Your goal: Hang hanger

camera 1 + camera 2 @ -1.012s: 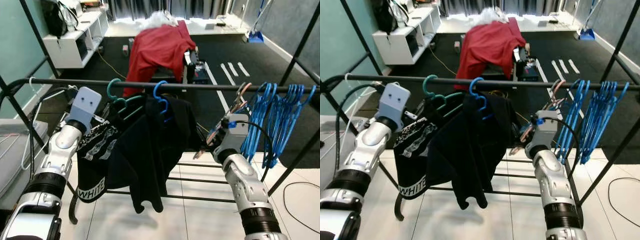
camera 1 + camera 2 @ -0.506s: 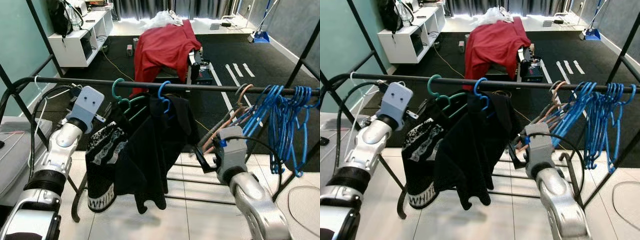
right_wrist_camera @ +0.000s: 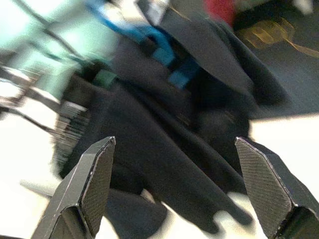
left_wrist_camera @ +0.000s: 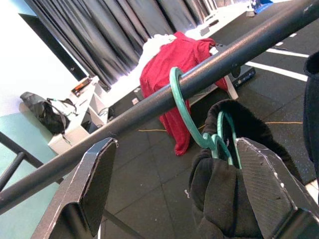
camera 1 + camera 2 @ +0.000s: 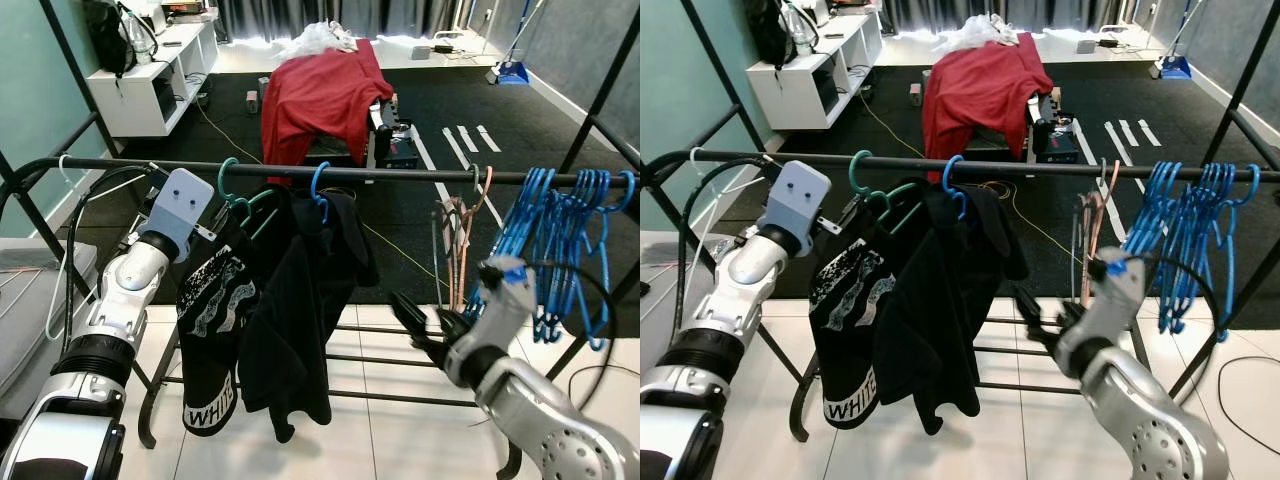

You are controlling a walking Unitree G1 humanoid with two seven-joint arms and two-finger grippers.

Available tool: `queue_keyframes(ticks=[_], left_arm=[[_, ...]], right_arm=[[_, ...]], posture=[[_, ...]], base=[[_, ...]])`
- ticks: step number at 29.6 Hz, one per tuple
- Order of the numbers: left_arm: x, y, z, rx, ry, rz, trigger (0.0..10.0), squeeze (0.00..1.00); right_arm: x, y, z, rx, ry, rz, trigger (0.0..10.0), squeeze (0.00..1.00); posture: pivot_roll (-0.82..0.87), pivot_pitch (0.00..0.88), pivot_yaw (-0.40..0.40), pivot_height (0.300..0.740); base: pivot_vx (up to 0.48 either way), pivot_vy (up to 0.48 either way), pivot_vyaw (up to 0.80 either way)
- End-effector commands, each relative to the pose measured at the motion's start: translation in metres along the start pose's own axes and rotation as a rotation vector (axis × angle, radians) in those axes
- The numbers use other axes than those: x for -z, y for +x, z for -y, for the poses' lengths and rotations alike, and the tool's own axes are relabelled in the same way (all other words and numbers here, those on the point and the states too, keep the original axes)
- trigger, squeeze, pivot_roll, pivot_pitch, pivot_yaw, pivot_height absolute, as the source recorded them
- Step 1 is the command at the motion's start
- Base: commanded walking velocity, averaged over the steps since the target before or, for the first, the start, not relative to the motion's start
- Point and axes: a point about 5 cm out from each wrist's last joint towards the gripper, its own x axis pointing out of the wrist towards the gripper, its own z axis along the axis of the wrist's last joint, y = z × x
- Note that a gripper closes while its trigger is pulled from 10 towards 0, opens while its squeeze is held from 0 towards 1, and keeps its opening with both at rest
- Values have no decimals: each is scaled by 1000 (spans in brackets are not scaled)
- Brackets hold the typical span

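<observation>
A black clothes rail (image 5: 400, 174) is seen spanning the head views, with a teal hanger (image 4: 199, 124) hooked over it and carrying a black printed garment (image 5: 215, 330). Beside it, a blue hanger (image 5: 322, 195) bears a black hooded top (image 5: 300, 300), and a pinkish empty hanger (image 5: 470, 230) hangs further along, next to a bunch of blue hangers (image 5: 560, 240) at the rail's right end.

The left gripper (image 4: 174, 194) is held up close to the teal hanger, its fingers spread wide with the hook and the garment's bunched collar framed between them; nothing is clamped. The right gripper (image 5: 420, 325) is seen low, below the rail and between the hooded top and the pinkish hanger, fingers wide apart and empty; its wrist view is blurred, with dark clothing ahead.

The hanging appears largely done, since each hook in view sits over the rail. If the step in hand is a release and withdrawal, it would best be done with the fingers kept wide and drawn straight back, so that no cloth is snagged and no hook is lifted off the rail. The cable near the left arm should be kept clear of the hangers.
</observation>
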Motion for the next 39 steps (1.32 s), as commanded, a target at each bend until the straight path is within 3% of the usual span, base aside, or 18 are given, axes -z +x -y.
queue_keyframes(ticks=[1, 3, 8, 9, 10, 12, 14, 16, 17, 19, 21, 25, 33, 34, 35, 36, 39], left_arm=[[2, 0, 1, 0, -3, -7, 10000, 0], [2, 1, 4, 0, -10, -5, 10000, 0], [3, 1, 6, 3, -16, -6, 10000, 0], [4, 1, 8, 2, -24, -11, 10000, 0], [4, 1, 8, 2, -24, -11, 10000, 0], [7, 0, 11, -13, -58, -36, 10000, 0], [7, 0, 11, -13, -58, -36, 10000, 0], [18, -1, 21, -22, -114, -126, 10000, 0], [18, -1, 21, -22, -114, -126, 10000, 0], [32, -2, 37, 8, -208, -244, 10000, 0], [32, -2, 37, 8, -208, -244, 10000, 0], [38, -3, 54, 64, -288, -321, 10000, 0], [42, -5, 59, 85, -293, -357, 10000, 0], [46, -7, 62, 96, -286, -390, 7686, 0], [46, -7, 62, 96, -286, -390, 7686, 0], [50, -9, 65, 113, -282, -416, 0, 0], [52, -11, 67, 117, -282, -429, 0, 0]], right_arm=[[-8, 0, -8, -52, -35, 55, 10000, 0], [-18, 3, -11, -61, -188, 98, 10000, 0], [-18, 6, -12, -47, -278, 82, 10000, 0], [-8, 14, -5, -13, -336, 64, 10000, 0], [-8, 14, -5, -13, -336, 64, 10000, 0], [14, 25, 7, 33, -396, 28, 10000, 0], [14, 25, 7, 33, -396, 28, 10000, 0], [32, 32, 10, 30, -409, -16, 10000, 0], [32, 32, 10, 30, -409, -16, 10000, 0], [39, 33, 14, 35, -370, -37, 10000, 0], [39, 33, 14, 35, -370, -37, 10000, 0], [43, 34, 19, 41, -356, -35, 10000, 0], [46, 37, 20, 36, -368, -25, 10000, 0], [48, 38, 20, 34, -373, -21, 10000, 0], [48, 38, 20, 34, -373, -21, 10000, 0], [49, 39, 20, 31, -377, -18, 10000, 0], [50, 39, 20, 30, -380, -16, 10000, 0]], posture=[[-198, 73, 29, 740], [-191, 71, 32, 740], [-191, 71, 32, 740], [-180, 67, 34, 740], [-180, 67, 34, 740], [-158, 68, 34, 740], [-158, 68, 34, 740], [-144, 67, 29, 740], [-144, 67, 29, 740], [-151, 73, 31, 740], [-151, 73, 31, 740], [-151, 70, 32, 740], [-152, 68, 32, 740], [-151, 63, 30, 740], [-151, 63, 30, 740], [-152, 61, 30, 740], [-152, 60, 29, 740]], base=[[0, 0, 0], [0, 0, 0], [0, 0, 0], [0, 0, 0], [0, 0, 0], [0, 0, 0], [0, 0, 0], [0, 0, 0], [0, 0, 0], [0, 0, 0], [0, 0, 0], [0, 0, 0], [0, 0, 0], [0, 0, 0], [0, 0, 0], [0, 0, 0], [0, 0, 0]])
